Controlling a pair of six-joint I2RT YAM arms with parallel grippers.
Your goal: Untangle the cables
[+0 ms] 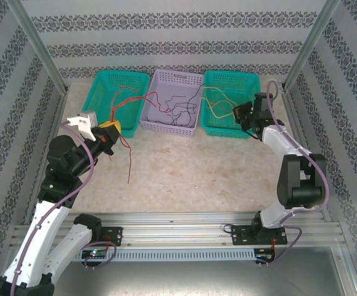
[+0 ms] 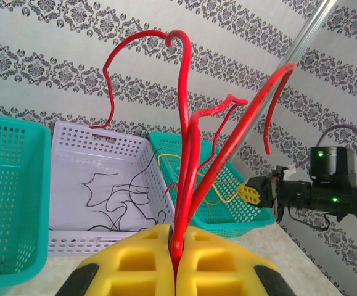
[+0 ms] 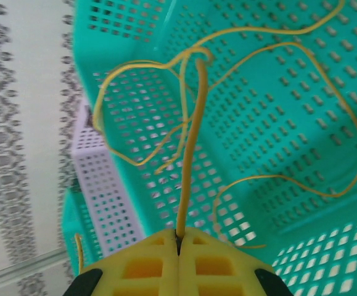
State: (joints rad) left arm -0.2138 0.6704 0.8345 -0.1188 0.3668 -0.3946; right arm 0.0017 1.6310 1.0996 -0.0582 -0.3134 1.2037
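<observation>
The red cables (image 1: pixel 129 154) stick out in the air above the baskets and trail down toward the table. My left gripper (image 1: pixel 110 131) is shut on them in front of the left basket; in the left wrist view several red strands (image 2: pixel 187 154) rise from the closed yellow fingers (image 2: pixel 141 259). The yellow cable (image 1: pixel 218 105) loops inside the right teal basket (image 1: pixel 230 77), and my right gripper (image 1: pixel 243 114) is shut on one strand (image 3: pixel 190 142) of it. Thin black cables (image 1: pixel 178 114) lie tangled in the purple basket (image 1: pixel 172 77).
Three baskets stand in a row at the back: left teal basket (image 1: pixel 119 80), purple, right teal. The right gripper (image 2: pixel 255 194) shows beside the right teal basket (image 2: pixel 252 219) in the left wrist view. Patterned walls and metal posts (image 1: pixel 39 52) enclose the table.
</observation>
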